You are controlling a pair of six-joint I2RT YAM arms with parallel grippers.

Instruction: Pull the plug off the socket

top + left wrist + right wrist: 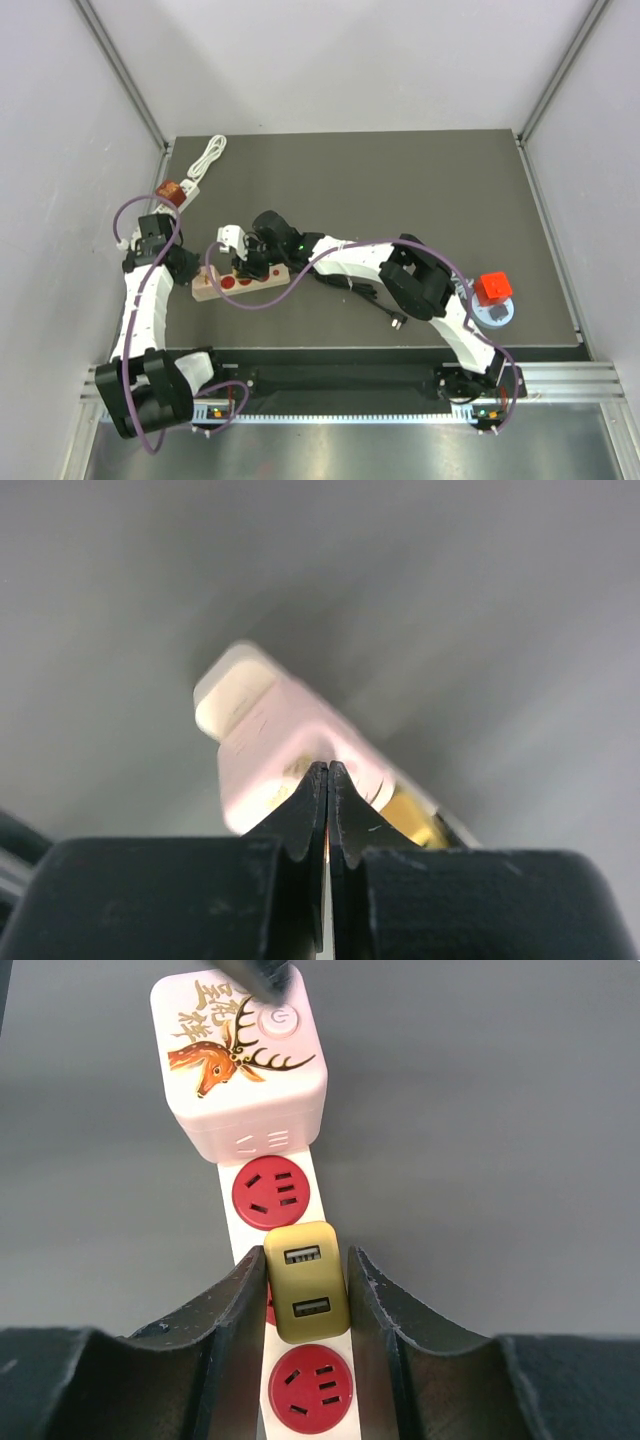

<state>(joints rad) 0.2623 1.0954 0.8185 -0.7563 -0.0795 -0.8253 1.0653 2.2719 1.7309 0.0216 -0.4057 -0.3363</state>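
Note:
A white power strip [248,1240] with red sockets [271,1192] lies on the dark table, with a pink cube [245,1070] bearing a deer picture at its far end. A gold USB plug [306,1282] sits in the middle socket. My right gripper [306,1290] has one finger against each side of the plug. My left gripper [328,768] is shut, and its tip is above the pink cube [270,740]. In the top view the strip [225,283] lies at the left centre under both grippers, and the plug is hidden.
A coiled white cable [208,158] and an orange adapter [172,192] lie at the back left. A red block [492,288] sits on a grey disc at the right. A black cord with a plug [392,318] lies near the front.

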